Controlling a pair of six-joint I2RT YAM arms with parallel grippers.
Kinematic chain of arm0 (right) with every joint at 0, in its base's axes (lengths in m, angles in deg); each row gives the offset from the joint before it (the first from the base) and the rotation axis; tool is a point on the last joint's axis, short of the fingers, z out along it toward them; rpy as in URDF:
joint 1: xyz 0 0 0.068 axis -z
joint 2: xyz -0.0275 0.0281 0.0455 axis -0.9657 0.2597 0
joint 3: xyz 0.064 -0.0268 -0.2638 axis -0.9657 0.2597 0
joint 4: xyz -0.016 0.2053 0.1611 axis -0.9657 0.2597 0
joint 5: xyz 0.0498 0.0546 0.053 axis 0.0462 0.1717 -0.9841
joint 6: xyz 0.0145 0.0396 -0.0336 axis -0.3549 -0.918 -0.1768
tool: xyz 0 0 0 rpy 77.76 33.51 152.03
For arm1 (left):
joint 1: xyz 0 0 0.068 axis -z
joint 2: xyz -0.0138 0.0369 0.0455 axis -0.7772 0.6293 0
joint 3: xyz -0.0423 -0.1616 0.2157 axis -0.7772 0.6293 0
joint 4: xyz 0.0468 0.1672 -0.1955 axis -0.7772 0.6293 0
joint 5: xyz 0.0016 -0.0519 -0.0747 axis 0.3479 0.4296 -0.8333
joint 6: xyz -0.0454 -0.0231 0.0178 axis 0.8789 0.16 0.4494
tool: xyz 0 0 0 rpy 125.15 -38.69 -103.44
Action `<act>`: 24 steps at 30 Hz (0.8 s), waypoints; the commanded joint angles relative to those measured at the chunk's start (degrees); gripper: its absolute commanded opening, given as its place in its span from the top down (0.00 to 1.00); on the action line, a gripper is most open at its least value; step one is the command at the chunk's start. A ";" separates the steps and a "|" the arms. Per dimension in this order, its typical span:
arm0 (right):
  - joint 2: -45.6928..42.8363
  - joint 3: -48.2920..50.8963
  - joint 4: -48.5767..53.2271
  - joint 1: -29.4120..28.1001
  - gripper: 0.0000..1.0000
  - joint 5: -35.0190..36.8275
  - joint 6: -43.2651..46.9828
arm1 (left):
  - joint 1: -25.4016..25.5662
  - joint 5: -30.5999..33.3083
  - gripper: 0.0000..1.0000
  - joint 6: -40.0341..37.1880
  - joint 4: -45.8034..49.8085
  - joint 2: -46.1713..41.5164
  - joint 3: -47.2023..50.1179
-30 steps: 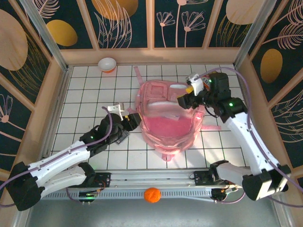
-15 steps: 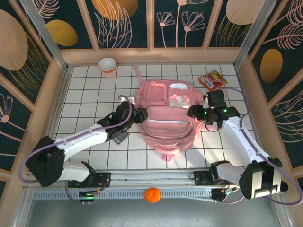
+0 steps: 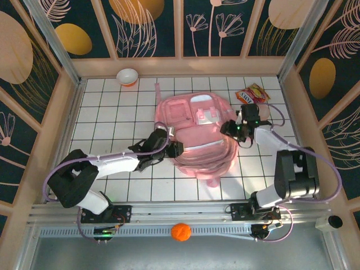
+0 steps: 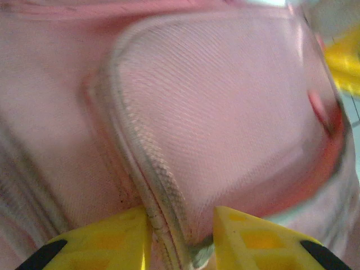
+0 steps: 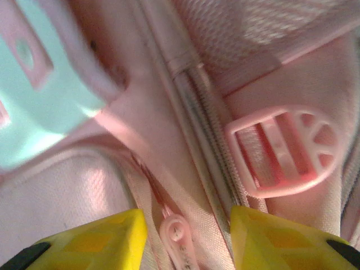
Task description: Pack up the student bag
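Though lower than before, both jaws apart astride seams (image 4: 147,180); student bag (image 3: 197,135) flatter.

The student bag (image 3: 197,138) — raised earlier — now lies flat.

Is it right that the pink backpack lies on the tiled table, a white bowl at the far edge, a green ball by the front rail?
No. The top external view shows the ball by the front rail is orange, not green. The pink backpack, tiled table and white bowl are as you say.
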 commanded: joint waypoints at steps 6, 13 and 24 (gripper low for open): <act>1.25 -11.23 -1.30 2.99 0.43 -3.79 6.70 | 1.51 4.31 0.48 -5.10 4.68 -10.45 -0.60; -15.40 -4.38 5.61 2.98 0.41 -7.60 0.50 | -15.53 -3.43 0.36 -18.61 8.80 -24.52 4.03; -30.18 10.99 11.23 -7.88 0.42 -12.48 -17.42 | -22.26 -17.99 0.34 -43.63 23.55 -9.41 -4.58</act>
